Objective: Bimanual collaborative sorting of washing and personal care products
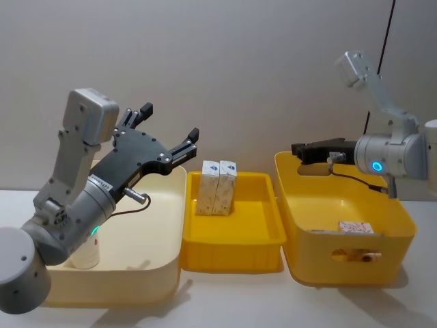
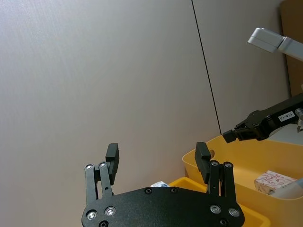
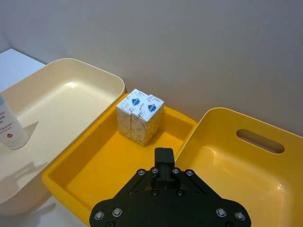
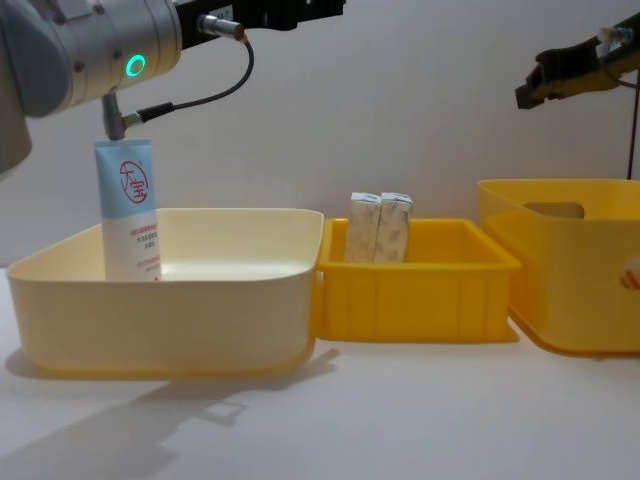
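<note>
Speckled cartons (image 1: 218,187) in glossy tray (image 1: 232,248)

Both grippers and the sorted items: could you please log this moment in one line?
left gripper: open, above cream bin | right gripper: shut, above yellow bin | tube: upright in cream bin

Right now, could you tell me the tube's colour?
Light blue tube, red mark; chest view.

A robot test bench or lab: a bare white table (image 1: 225,301) against a plain grey wall (image 1: 239,75). Beneath the left gripper (image 1: 167,130) sits a cream bin (image 1: 160,273), beside it a yellow tray (image 1: 232,256), and under the right gripper (image 1: 297,152) a yellow bin (image 1: 314,263). A black cable (image 1: 389,27) runs down the wall behind it.
</note>
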{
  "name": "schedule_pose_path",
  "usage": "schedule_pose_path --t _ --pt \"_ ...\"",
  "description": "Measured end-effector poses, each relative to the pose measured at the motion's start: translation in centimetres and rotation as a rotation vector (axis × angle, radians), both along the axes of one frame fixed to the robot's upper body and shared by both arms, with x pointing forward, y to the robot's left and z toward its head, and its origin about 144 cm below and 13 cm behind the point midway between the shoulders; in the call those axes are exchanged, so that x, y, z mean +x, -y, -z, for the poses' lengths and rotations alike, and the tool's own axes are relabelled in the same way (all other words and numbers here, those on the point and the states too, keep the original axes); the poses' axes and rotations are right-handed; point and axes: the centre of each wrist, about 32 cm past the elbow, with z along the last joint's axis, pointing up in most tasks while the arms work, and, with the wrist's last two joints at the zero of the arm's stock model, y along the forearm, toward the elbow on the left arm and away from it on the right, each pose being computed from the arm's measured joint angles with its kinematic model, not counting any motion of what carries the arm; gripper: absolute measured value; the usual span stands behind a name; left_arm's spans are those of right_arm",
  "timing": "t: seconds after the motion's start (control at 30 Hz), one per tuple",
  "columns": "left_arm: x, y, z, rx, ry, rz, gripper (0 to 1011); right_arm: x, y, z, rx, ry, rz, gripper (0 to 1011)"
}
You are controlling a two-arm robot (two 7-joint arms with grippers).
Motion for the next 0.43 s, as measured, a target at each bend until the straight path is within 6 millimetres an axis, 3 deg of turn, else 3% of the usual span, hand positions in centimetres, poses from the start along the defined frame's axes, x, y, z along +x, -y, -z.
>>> schedule_pose_path --t 0.43 --pt "0.0 0.0 0.0 0.0 0.0 0.0 999 0.0 0.01 0.01 0.0 -0.001 0.0 0"
